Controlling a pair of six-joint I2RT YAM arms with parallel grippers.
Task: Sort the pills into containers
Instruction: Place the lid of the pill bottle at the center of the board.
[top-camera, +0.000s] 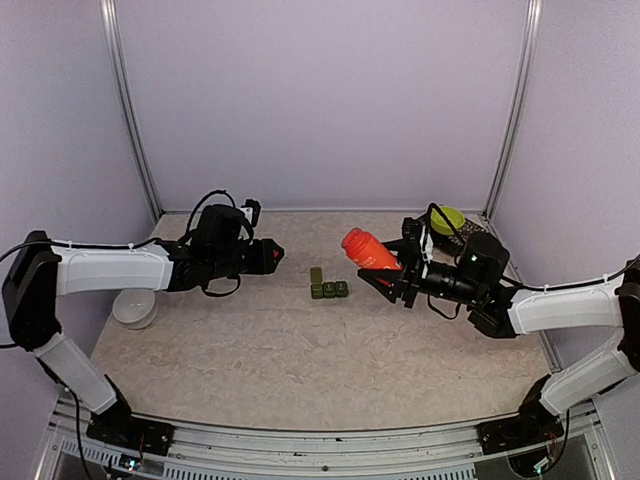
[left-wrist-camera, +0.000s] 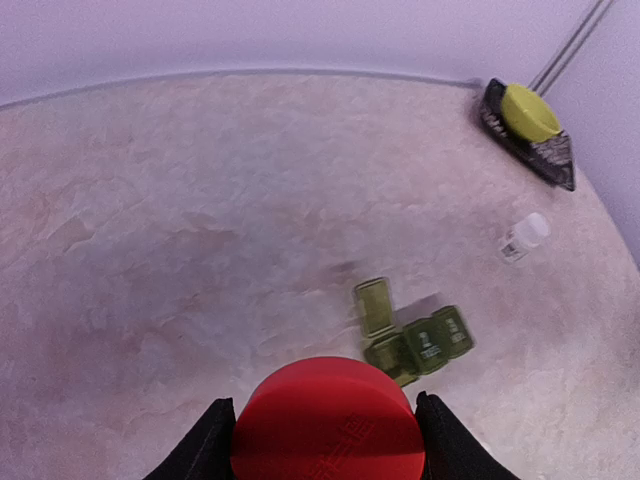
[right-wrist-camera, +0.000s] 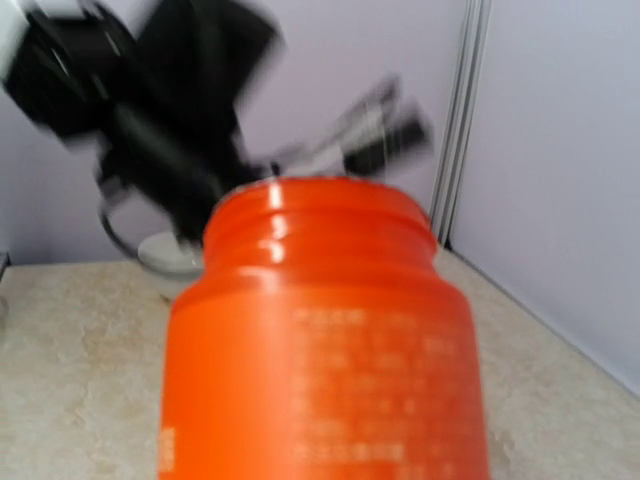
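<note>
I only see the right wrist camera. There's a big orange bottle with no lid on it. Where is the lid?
Observer: The red cap is pinched in the left gripper, on the other side of the scene.
Operator: Where are the little boxes for the pills?
Observer: The green containers sit on the table. In the top view they are just below and left of the orange bottle.
Operator: Are they open?
Observer: One end lid is flipped open. The other two lids look shut.
</note>
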